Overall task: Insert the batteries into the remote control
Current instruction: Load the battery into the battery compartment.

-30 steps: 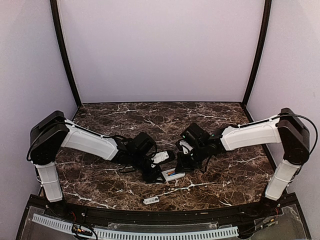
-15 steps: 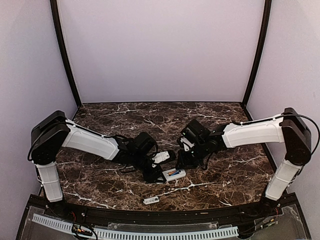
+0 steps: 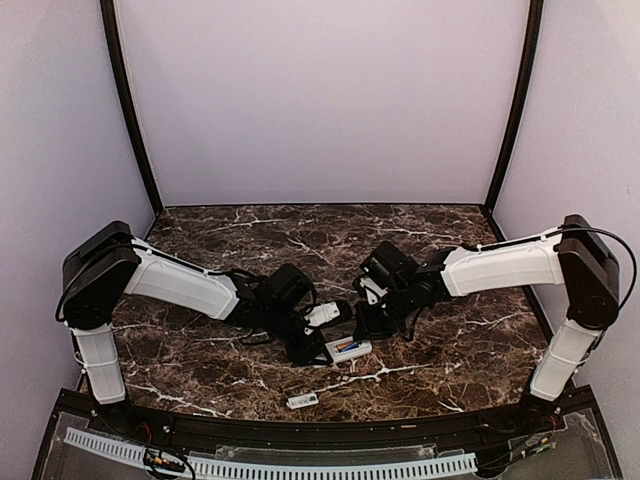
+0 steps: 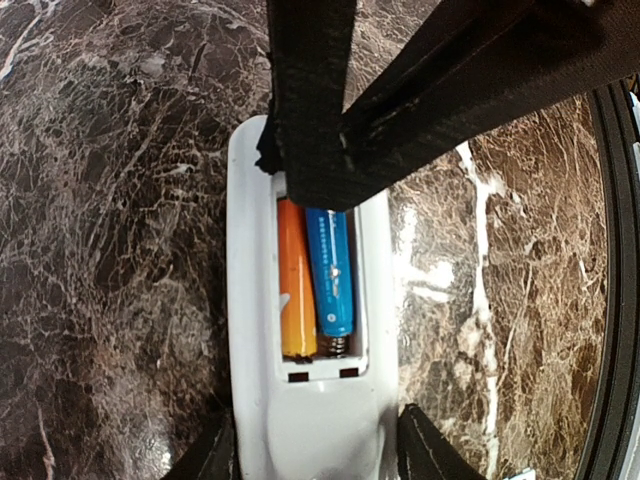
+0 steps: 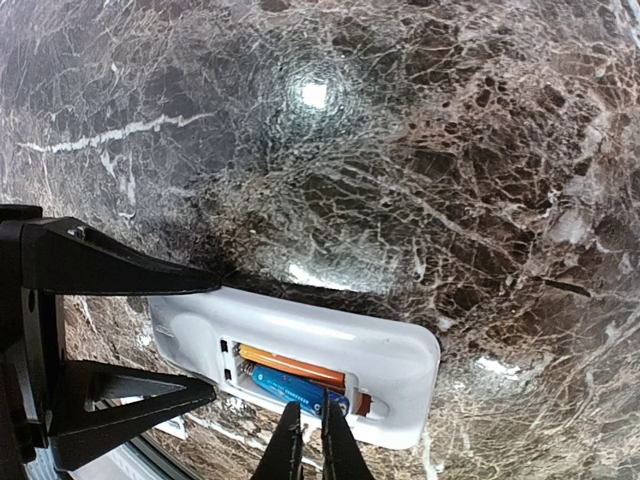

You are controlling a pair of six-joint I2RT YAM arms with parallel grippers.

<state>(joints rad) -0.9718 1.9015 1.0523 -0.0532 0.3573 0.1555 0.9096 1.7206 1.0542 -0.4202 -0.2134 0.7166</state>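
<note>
Showing white remote (image 4: pixel 320 430), orange/blue batts (image 4: pixel 328 275) prob. seated

Both batteries (image 4: pixel 318 280) side by side inside remote control (image 4: pixel 318 425), lying on table (image 3: pixel 460 350); loose cover (image 3: pixel 302 400) nearer front edge.

No legible text or markings

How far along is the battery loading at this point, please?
Done: the orange battery and blue battery lie in the open compartment of the remote control. In hand: left gripper clamps the remote; right gripper, shut, sits over the blue battery, perhaps seating it. Left: the loose battery cover, unfitted.
</note>
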